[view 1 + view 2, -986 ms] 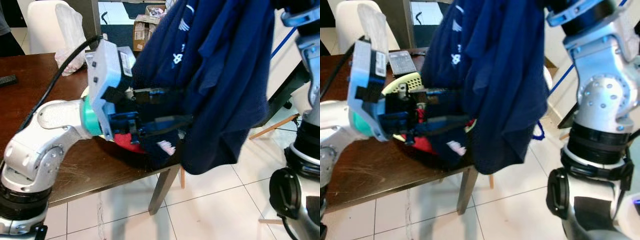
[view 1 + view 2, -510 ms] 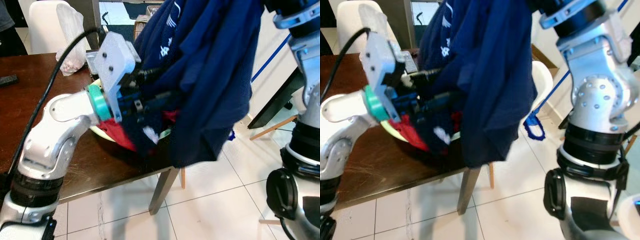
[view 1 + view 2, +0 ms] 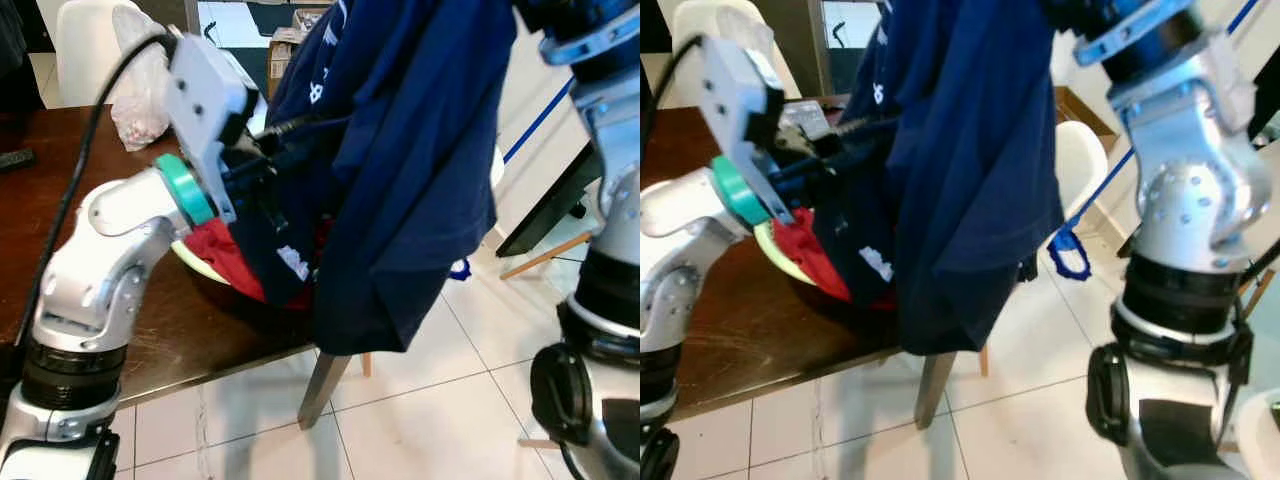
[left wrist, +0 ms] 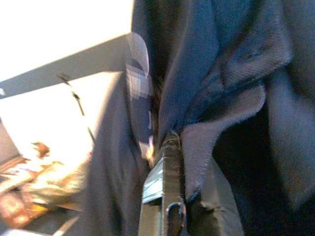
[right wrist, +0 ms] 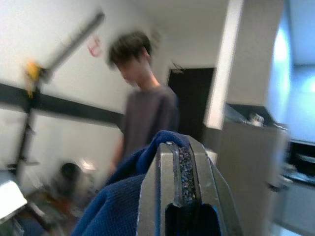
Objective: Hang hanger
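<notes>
One dark blue garment (image 3: 410, 170) hangs up in front of me, and one red cloth (image 3: 222, 247) lies in the one bowl (image 3: 775, 250) on the one brown table (image 3: 60, 180). Two white chairs: one (image 3: 85, 50) behind the table, one (image 3: 1080, 165) beside it. One plastic bag (image 3: 135, 95). One person (image 5: 145, 103) stands nearby.

A garment (image 3: 400, 150) hangs in the middle of the scene from up at the right arm (image 3: 1185, 150), draping down past the near edge of a table (image 3: 180, 340). The left gripper (image 3: 280, 165) reaches in from the left, its fingers (image 4: 165, 187) buried in the folds. On the table, under and behind the cloth, sits a bowl (image 3: 200, 262) with another cloth (image 3: 215, 245) in it. Behind the table stands a chair (image 3: 85, 50), and on the table is a bag (image 3: 140, 95). In the right wrist view a person (image 5: 145, 113) stands beyond the right gripper (image 5: 184, 172).
</notes>
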You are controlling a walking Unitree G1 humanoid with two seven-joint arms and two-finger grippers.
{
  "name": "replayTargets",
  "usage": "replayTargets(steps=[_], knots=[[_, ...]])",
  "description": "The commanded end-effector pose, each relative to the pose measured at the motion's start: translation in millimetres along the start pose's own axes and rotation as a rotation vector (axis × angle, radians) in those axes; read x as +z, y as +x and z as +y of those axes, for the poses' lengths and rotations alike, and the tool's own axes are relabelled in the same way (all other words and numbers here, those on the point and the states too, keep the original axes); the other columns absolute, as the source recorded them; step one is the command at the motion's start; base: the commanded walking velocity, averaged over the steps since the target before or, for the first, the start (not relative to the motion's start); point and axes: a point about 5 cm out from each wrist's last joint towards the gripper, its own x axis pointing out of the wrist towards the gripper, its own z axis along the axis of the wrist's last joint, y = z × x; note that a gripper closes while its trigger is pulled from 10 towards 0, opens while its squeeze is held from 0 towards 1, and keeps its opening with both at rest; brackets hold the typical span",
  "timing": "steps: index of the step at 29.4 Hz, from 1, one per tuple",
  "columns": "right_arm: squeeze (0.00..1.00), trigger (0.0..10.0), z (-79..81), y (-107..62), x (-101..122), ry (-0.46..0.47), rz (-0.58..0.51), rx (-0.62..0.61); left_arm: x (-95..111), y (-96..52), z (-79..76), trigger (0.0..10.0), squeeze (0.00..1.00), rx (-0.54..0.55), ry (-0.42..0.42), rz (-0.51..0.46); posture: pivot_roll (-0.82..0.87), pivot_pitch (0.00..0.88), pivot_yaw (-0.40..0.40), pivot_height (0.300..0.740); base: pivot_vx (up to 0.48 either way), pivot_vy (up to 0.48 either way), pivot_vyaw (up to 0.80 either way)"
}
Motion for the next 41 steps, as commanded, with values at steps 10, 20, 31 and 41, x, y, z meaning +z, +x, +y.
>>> replayTargets(steps=[10, 20, 31, 41], knots=[[0.00, 10.0, -32.5, -51.2, -100.2, -0.282, 0.482, -0.353, 46.1, -10.1, 3.0, 0.0, 0.00, 0.024, 0.035, -0.143, 0.12, 0.034, 0.001, 0.740, 0.000, 0.000, 0.00], [0.00, 10.0, -57.3, -75.4, -75.5, -0.294, 0.313, -0.653, 62.3, -12.9, 72.9, 0.0, 0.00, 0.414, 0.314, -0.100, 0.10, 0.030, 0.021, 0.740, 0.000, 0.000, 0.00], [0.00, 10.0, -39.1, -75.1, -48.1, -0.153, 0.071, -0.648, 81.8, 13.4, 69.5, 0.0, 0.00, 0.418, 0.483, -0.220, 0.09, 0.034, 0.032, 0.740, 0.000, 0.000, 0.00], [0.00, 10.0, -42.0, -71.8, -34.6, -0.172, 0.020, -0.708, 85.5, 47.2, 63.3, 0.0, 0.00, 0.353, 0.483, -0.300, 0.07, 0.029, 0.046, 0.740, 0.000, 0.000, 0.00]])
